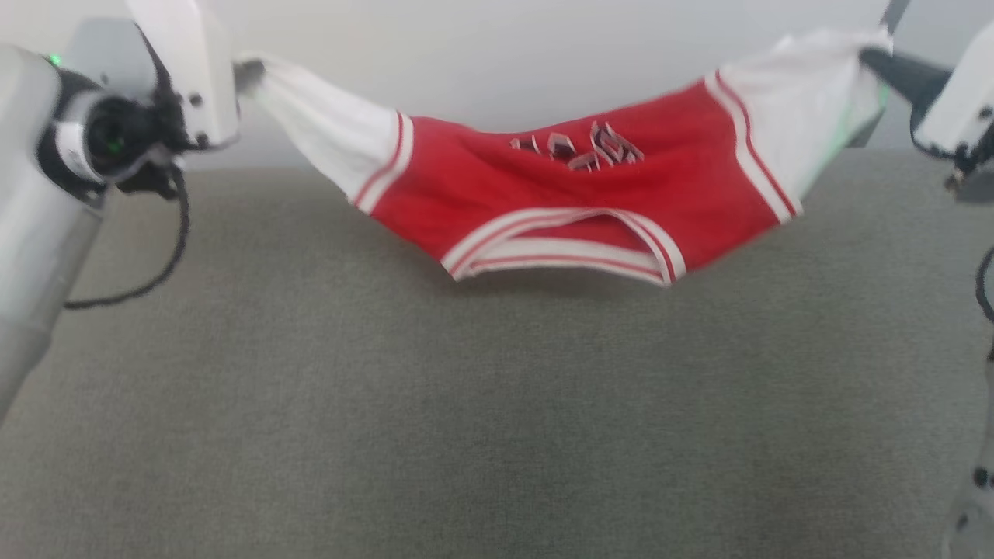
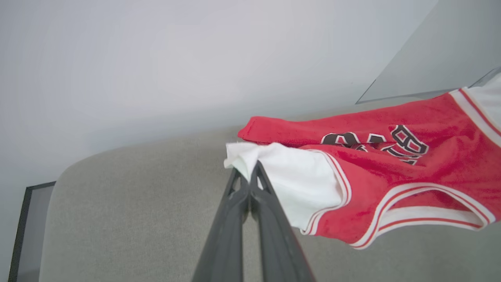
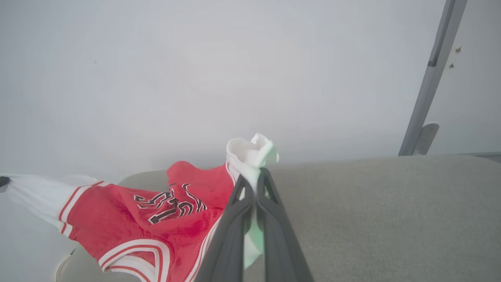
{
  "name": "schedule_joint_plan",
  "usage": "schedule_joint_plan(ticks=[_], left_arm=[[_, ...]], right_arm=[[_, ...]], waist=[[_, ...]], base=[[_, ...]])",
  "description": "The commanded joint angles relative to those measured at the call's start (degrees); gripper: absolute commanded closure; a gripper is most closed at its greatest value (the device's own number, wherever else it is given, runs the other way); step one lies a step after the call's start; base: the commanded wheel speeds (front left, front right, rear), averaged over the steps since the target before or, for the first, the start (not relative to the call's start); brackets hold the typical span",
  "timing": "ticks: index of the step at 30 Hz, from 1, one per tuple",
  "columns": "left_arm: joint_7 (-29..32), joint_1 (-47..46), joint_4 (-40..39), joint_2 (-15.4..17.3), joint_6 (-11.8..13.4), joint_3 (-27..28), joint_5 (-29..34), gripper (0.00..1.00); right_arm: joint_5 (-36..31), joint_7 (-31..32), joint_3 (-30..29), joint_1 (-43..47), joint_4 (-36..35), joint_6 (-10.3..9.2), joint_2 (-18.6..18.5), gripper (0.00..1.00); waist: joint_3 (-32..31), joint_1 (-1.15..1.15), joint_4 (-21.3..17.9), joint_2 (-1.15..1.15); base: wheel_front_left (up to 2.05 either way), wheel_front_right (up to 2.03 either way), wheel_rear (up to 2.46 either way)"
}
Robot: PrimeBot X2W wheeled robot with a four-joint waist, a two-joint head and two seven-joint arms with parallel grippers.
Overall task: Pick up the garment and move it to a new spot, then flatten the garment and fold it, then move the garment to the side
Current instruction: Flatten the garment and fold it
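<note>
The garment (image 1: 575, 194) hangs like a hammock across the top of the head view, over the grey cushion (image 1: 466, 419). The left gripper (image 1: 248, 74), at the upper left, is pinched tight on one white sleeve — the right gripper (image 1: 868, 53), at the upper right, is pinched tight on the other. The red middle sags low between them, with the collar toward the bottom and the black letters scrunched up on top.
</note>
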Motion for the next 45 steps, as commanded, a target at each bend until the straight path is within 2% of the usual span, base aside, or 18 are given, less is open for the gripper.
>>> schedule_joint_plan(ticks=[1,5,14,18,24,29,33,38,39,43,45], left_arm=[[-0.8,-1.2,0.3,0.1,0.1,0.6,0.2,1.00],[-2.7,-3.6,1.4,0.2,-0.5,2.0,0.4,1.00],[-6.1,-7.9,4.3,-0.2,-2.3,3.5,1.5,1.00],[-7.5,-9.4,5.5,-0.8,-3.3,3.7,1.6,1.00],[-12.1,-12.1,7.7,-2.0,-4.5,4.0,3.2,1.00],[-17.1,-17.2,9.9,-3.9,-5.7,4.0,5.8,1.00],[-23.4,-22.4,12.1,-5.3,-6.6,4.0,9.2,1.00],[-35.3,-29.9,15.0,-7.0,-7.6,3.6,14.5,1.00],[-35.3,-29.9,15.0,-7.0,-7.6,3.6,14.5,1.00],[-44.5,-33.6,18.0,-8.4,-9.0,3.3,17.9,1.00],[-47.3,-34.2,20.1,-9.1,-9.7,3.4,18.1,1.00]], right_arm=[[0.1,-1.1,0.0,-1.4,0.3,0.00,0.8,1.00],[-0.3,-3.4,0.1,-5.4,0.8,0.00,2.0,1.00],[-1.1,-7.5,2.0,-11.3,2.5,0.00,2.1,1.00],[-1.3,-9.7,3.3,-12.7,3.9,0.00,1.5,1.00],[-1.4,-16.8,7.3,-15.0,6.6,0.00,-1.2,1.00],[-1.3,-27.0,12.2,-19.2,10.2,-0.01,-4.7,1.00],[-2.5,-36.7,16.6,-23.8,13.7,-0.01,-6.8,1.00],[-5.7,-51.5,21.6,-30.7,18.0,-0.01,-9.9,1.00],[-5.7,-51.5,21.6,-30.7,18.0,-0.01,-9.9,1.00],[-9.8,-62.3,25.6,-35.2,22.0,-0.02,-12.0,1.00],[-10.7,-64.8,27.8,-36.5,24.5,-0.02,-12.6,1.00]], waist=[[-1.2,0.00,-0.9,0.00],[-2.3,0.00,-1.5,0.00],[-3.2,0.00,-2.2,0.00],[-2.7,0.00,-2.3,0.00],[1.3,0.00,-2.1,0.00],[7.8,0.00,-1.8,0.00],[13.2,0.00,-1.5,0.00],[19.0,0.00,-1.2,0.00],[19.0,0.00,-1.2,0.00],[21.8,0.00,-0.7,0.00],[22.6,0.00,-0.3,0.00]], base=[[0.00,0.00,0.00],[0.00,0.00,0.00],[0.00,0.00,0.00],[0.00,0.00,0.00],[0.00,0.00,0.00],[0.00,0.00,0.00],[0.00,0.00,0.00],[0.00,0.00,0.00],[0.00,0.00,0.00],[0.00,0.00,0.00],[0.00,0.00,0.00]])
